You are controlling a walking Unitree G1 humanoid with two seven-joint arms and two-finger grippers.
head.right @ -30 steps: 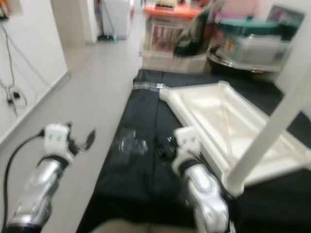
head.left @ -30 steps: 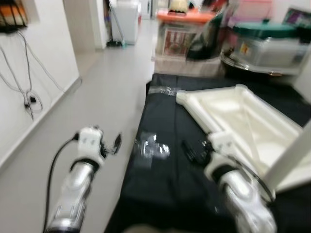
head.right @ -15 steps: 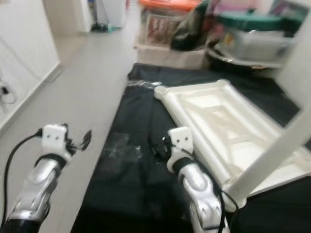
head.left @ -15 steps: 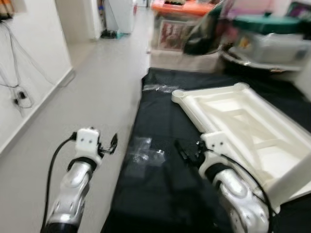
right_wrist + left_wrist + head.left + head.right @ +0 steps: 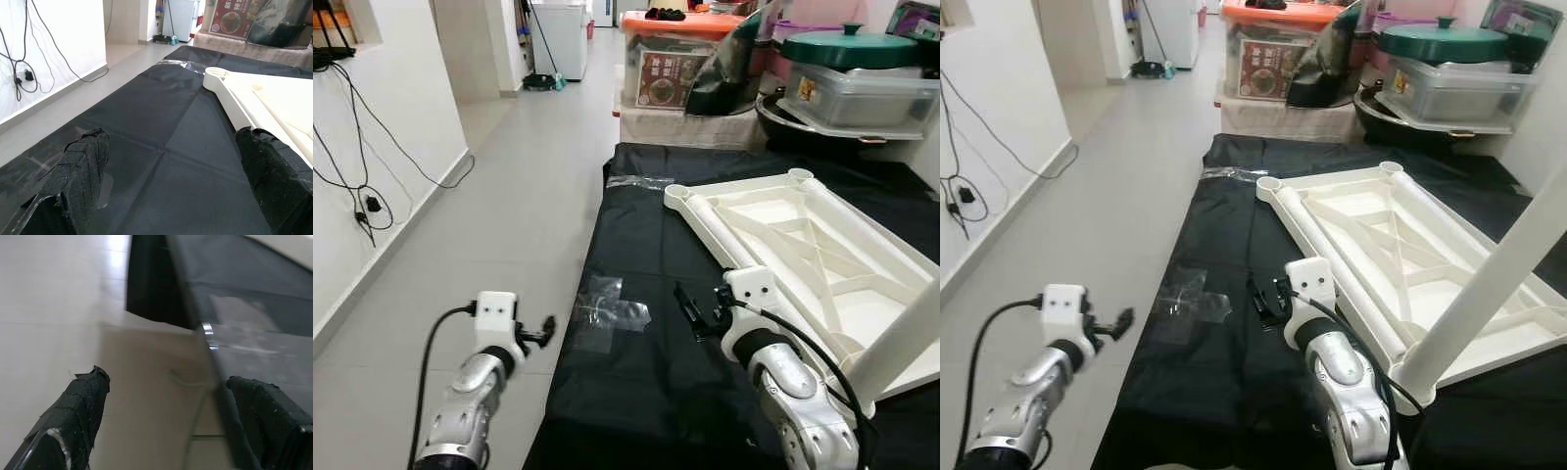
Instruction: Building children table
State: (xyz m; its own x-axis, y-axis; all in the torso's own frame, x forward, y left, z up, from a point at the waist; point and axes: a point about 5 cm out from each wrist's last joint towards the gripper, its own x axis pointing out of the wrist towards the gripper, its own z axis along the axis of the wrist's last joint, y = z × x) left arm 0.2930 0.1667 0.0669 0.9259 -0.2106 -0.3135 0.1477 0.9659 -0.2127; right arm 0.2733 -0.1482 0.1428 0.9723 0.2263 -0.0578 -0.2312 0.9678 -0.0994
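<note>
Left eye view shows us approaching the overturned white plastic table top (image 5: 803, 245) on black sheeting (image 5: 636, 382), both grippers, left (image 5: 546, 330) and right (image 5: 690, 308), spread wide and empty, so next we must reach a leg socket.

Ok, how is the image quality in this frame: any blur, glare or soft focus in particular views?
Both eye views are sharp and evenly lit. The left wrist view is smeared, with the black sheet soft, the tiled floor washed out, and only the left pincer fingertips recognisable. The right wrist view is crisp on the white table frame, and its near fingertips look sharp too.
</note>
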